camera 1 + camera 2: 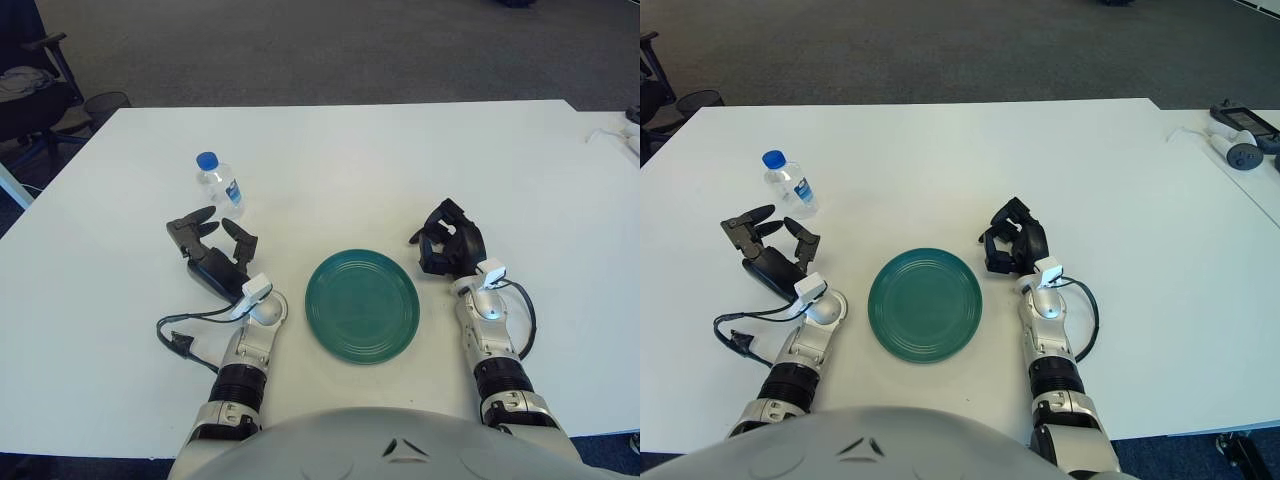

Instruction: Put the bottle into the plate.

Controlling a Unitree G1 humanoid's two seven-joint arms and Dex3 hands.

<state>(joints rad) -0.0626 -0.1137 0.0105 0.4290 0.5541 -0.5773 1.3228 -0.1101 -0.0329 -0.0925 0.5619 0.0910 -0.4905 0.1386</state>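
No readable text anywhere. Bottle point(217, 187) carries small blue label patch on its side, lettering too small to make out. Blue cap plain. Green plate point(362, 305) bare, only concentric ridges, no mark. White modules at both wrists show no legible print. Devices at far right edge of surface point(1238, 140) show no readable markings either.
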